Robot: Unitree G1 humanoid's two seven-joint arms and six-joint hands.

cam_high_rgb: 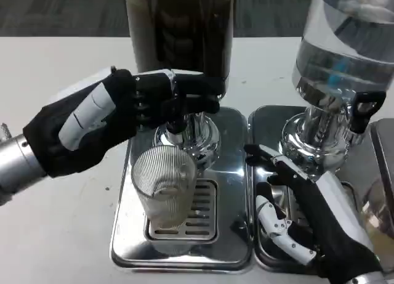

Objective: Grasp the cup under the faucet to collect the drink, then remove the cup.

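Task status, as judged: collection phase. The cup (165, 186) stands on the slotted grille of the drip tray (237, 191), directly beneath the faucet (182, 129); a shallow pale layer appears to sit at its base, so filling looks barely begun. Removal remains outstanding.

The left hand (104, 114) has its fingers extended at the black tap lever (200, 94). The right hand (301, 210) hangs beside the cup with its fingers spread, holding nothing.

Materials: ribbed, translucent, tapered cup; polished, mirror-finish steel tray and faucet base; dark cylindrical dispenser (180, 28); matte white surface (55, 235)
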